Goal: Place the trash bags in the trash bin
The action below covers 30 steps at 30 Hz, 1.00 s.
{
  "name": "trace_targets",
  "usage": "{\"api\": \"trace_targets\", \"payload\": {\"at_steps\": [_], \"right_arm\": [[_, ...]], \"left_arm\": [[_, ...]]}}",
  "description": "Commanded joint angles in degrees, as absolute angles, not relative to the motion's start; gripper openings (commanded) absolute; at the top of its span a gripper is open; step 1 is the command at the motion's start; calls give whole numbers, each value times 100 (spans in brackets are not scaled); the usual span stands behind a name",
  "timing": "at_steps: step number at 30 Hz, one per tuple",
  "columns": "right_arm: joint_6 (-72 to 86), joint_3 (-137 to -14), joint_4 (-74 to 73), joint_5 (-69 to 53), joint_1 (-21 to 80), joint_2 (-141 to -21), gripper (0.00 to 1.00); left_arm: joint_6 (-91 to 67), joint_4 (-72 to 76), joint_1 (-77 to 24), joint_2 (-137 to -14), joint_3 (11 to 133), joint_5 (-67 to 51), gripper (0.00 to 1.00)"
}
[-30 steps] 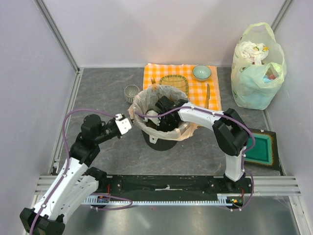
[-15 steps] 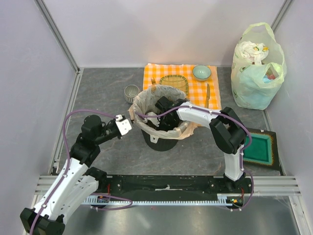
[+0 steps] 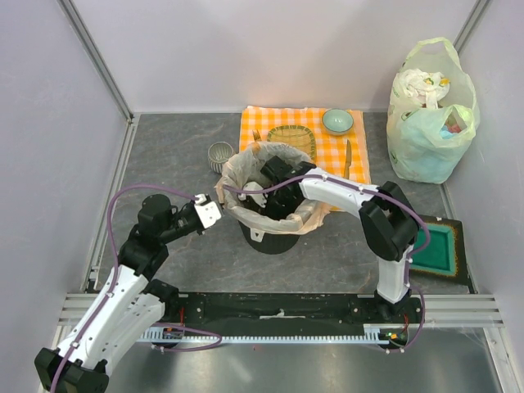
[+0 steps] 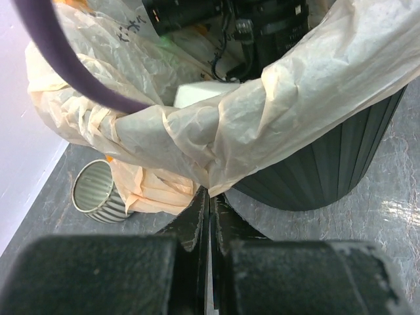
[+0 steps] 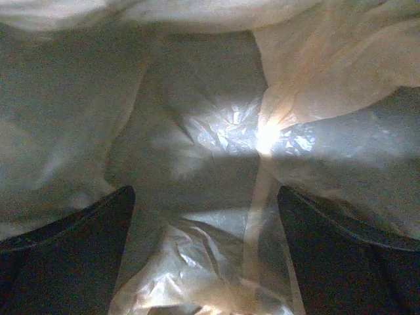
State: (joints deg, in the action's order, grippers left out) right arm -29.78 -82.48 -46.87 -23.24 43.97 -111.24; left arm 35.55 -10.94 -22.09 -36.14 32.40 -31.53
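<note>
Round matte black plastic bin [image 3: 267,242] stands mid-worktop [image 3: 176,155]. Thin peach-orange plastic bag [image 3: 236,169] lines it, mouth folded over the rim, looking mostly seated. Left claw [image 4: 210,197] is pinched tight on the bag's outer fold. Right claw [image 5: 207,226] is spread wide inside the bin, empty. Probably left: smoothing, release.

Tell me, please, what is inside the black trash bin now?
The peach plastic bag lines the trash bin, its edge folded over the rim, and the right gripper reaches inside with jaws open. The bag covers the bin's floor, so anything beneath cannot be seen.
</note>
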Motion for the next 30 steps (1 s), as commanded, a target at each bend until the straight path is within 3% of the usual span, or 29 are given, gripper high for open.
{"api": "trace_targets", "payload": {"at_steps": [1,18,20,21,23,24,30], "right_arm": [[-2892,-8534,-4386,-2540,4447,-10565,98],[-2312,-8658,-3544,-2452,4447,-9555,98],[-2250,-8596,-3385,-2452,4430,-9414,98],[-2215,-8561,-3279,-2470,4438,-9283,98],[-2250,-8526,-3235,-2575,4438,-9176,98],[-2267,-8473,-3139,-2584,4430,-9071,98],[-2057,-8455,-2770,-2452,4290,-8658,98]], "left_arm": [[3744,-1125,-2180,-3568,3155,-3111,2],[3858,-1520,-2180,-3630,3383,-3129,3],[3858,-1608,-2180,-3630,3480,-3173,11],[3858,-1678,-2180,-3621,3507,-3190,23],[3876,-1766,-2180,-3577,3568,-3260,31],[3885,-1880,-2180,-3551,3594,-3269,42],[3981,-2574,-2180,-3524,3972,-3296,59]]}}
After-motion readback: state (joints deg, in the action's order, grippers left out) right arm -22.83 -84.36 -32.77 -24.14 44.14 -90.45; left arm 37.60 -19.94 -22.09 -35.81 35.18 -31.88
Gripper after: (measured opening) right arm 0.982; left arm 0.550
